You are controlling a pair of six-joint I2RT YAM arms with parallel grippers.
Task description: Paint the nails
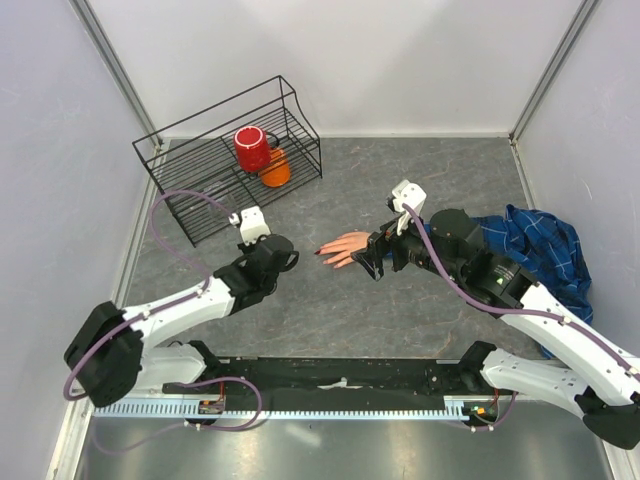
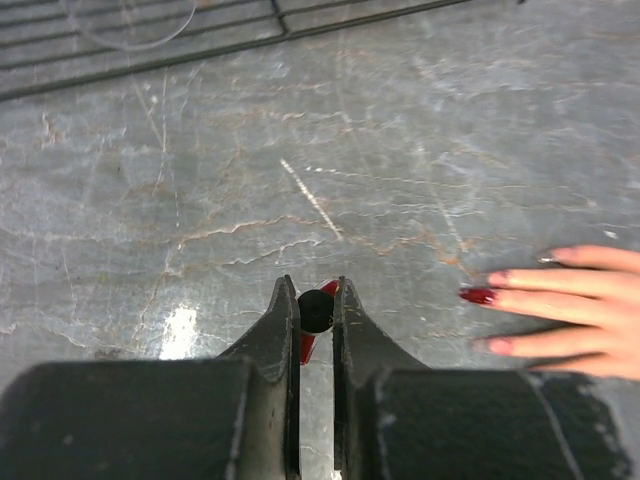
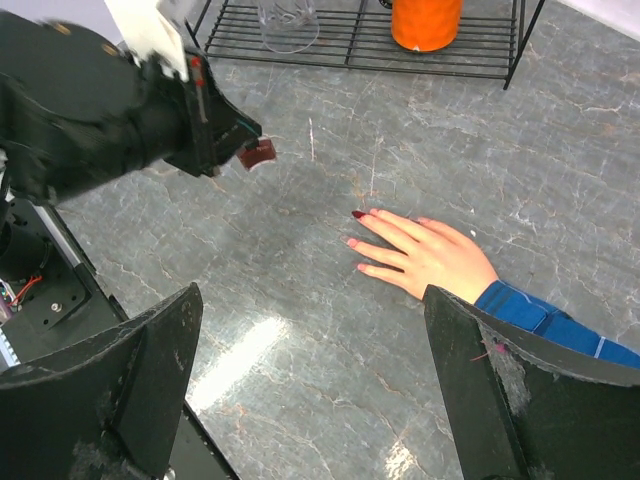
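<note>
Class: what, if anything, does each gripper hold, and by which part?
The left gripper pinches a small dark red and black object at its fingertips; which part is gripped cannot be told. The right gripper holds nothing.

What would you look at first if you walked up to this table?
A fake hand lies flat in the middle of the table, with one nail dark red and the ones beside it pink. To its left, the left gripper is shut on a small dark thing with red on it. A red mug sits in a wire rack at the far left.
</note>
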